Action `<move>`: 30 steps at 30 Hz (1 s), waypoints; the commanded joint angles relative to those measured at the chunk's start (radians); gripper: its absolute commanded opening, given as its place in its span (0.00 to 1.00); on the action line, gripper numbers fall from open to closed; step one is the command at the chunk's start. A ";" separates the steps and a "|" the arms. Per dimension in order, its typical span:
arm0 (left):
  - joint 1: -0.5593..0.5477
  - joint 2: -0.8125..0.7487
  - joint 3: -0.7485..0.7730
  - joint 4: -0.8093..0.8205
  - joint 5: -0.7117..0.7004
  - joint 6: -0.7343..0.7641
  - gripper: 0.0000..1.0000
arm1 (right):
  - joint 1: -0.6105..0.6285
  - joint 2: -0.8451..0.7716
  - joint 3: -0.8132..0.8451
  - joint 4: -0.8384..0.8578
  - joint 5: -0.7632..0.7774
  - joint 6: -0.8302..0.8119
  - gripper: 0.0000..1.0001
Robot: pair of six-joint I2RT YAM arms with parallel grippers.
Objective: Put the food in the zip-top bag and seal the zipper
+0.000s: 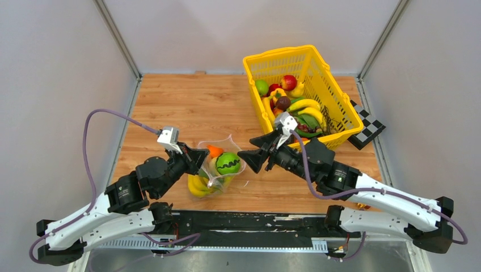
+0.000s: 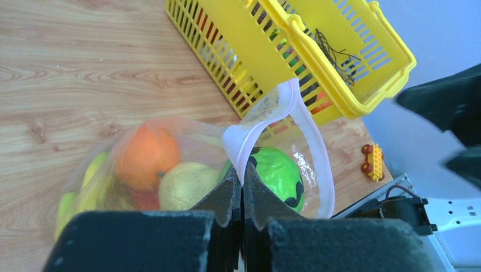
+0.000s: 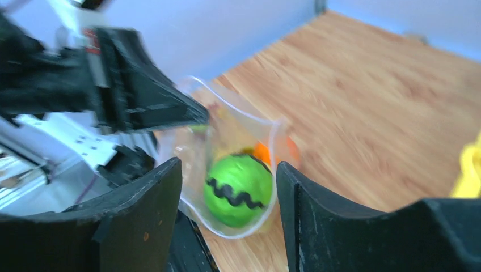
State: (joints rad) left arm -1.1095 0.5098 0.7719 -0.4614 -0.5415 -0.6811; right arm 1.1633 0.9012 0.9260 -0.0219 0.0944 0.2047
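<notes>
Pinching, left gripper [image 2: 243, 175]: jaws together on the zip-top bag [image 1: 218, 173] rim; I hold its mouth up.
Facing it, right gripper [image 1: 250, 160]: jaws apart, empty, just beside that mouth.
Bag axis: zipper [image 2: 238, 144] gapes from my left pinch toward my right.
Loaded: green ball [image 1: 228, 163] sits inside.
Waiting food [image 1: 303, 106]: in yellow basket [image 1: 278, 55], nearer my right arm.

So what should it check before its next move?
1. Hold: left gripper shut on the zip-top bag rim: ok.
2. Mouth of the bag open: ok.
3. Free side: right gripper open, empty: ok.
4. Last piece: green fruit inside the bag: ok.
5. All food bagged: not ok; bananas lie in the yellow basket.
6. Seal: zipper pressed shut: not ok.
</notes>
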 commanded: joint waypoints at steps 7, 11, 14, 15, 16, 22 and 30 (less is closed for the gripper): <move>-0.001 0.012 0.011 0.032 -0.020 -0.021 0.01 | -0.016 0.169 -0.004 -0.209 0.117 0.162 0.50; 0.000 0.006 0.014 0.030 -0.014 -0.025 0.01 | -0.016 0.216 0.019 -0.231 0.123 0.161 0.39; 0.000 0.002 0.016 0.023 -0.019 -0.022 0.01 | -0.016 0.207 0.015 -0.216 0.114 0.157 0.34; 0.000 0.002 0.016 0.020 -0.022 -0.021 0.01 | -0.016 0.201 0.011 -0.207 0.107 0.155 0.30; 0.000 0.002 0.015 0.020 -0.022 -0.020 0.01 | -0.016 0.194 0.007 -0.197 0.098 0.154 0.20; 0.000 0.017 0.016 0.020 -0.014 -0.013 0.01 | -0.019 0.149 -0.007 -0.117 0.051 0.143 0.00; 0.000 -0.005 0.191 -0.261 -0.233 0.115 0.02 | -0.020 0.210 0.065 0.116 -0.169 0.186 0.00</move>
State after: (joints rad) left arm -1.1103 0.5442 0.8650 -0.6163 -0.6220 -0.6403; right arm 1.1481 1.0786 0.8993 -0.1154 0.0875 0.3683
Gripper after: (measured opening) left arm 0.018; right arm 0.015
